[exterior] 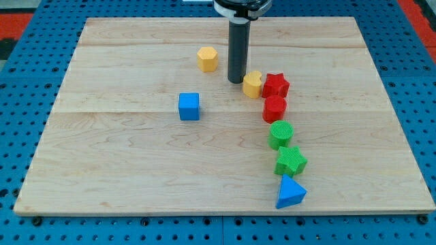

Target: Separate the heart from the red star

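Observation:
A yellow heart (253, 85) lies on the wooden board, touching the left side of a red star (276, 85). My tip (236, 81) stands just to the left of the heart, very close to it or touching it. A red cylinder-like block (274, 108) sits directly below the red star.
A yellow hexagon (208, 59) lies up and left of my tip. A blue cube (189, 106) lies to the lower left. Below the red blocks run a green cylinder (281, 135), a green star (291, 161) and a blue triangle (290, 192). The wooden board (109, 170) sits on a blue pegboard.

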Controlling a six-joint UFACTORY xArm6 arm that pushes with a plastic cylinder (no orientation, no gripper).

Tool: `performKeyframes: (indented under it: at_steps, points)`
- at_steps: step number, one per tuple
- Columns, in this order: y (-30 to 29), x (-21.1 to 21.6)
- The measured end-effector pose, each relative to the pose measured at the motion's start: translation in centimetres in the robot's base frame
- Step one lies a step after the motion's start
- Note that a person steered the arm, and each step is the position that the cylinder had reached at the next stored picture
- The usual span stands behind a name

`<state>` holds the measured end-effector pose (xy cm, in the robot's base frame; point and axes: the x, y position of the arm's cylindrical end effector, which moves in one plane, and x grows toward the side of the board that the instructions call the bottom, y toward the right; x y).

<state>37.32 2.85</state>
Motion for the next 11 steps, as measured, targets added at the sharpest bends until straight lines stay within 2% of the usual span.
performKeyframes:
  at_steps: [3,4,6,9,11]
  points:
    - [-1.7,2.6]
    - [-3.2,4.8]
    - [2.0,5.1]
    - [5.0,-0.4]
    - [3.2,-3.4]
